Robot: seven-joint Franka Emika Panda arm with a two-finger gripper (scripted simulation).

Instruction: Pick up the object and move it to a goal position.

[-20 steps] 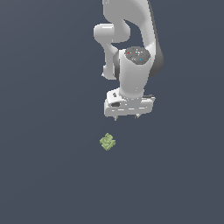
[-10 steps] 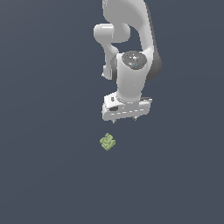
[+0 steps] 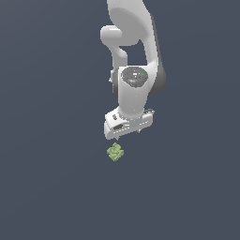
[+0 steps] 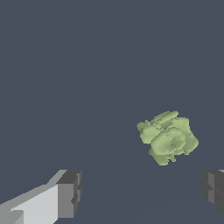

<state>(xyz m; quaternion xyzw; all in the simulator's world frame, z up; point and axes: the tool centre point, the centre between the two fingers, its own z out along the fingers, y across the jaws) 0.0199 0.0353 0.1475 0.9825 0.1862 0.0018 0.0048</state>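
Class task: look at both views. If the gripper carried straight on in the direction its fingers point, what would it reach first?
Most likely the green block, lying ahead of the open gripper and not yet between the fingers. It sits off-centre toward one finger, so that finger might touch it first; depth is unclear.

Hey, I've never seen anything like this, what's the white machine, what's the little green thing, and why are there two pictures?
It's a computer simulation of a white robot arm. One picture looks at the scene from outside. The other comes from a camera on the arm's wrist, looking past its gripper, whose two dark fingers stand apart, open. The green thing is a small lumpy block lying on the plain grey surface; it shows bigger in the wrist view. Nothing is held: the gripper hangs close above the block, not touching it.
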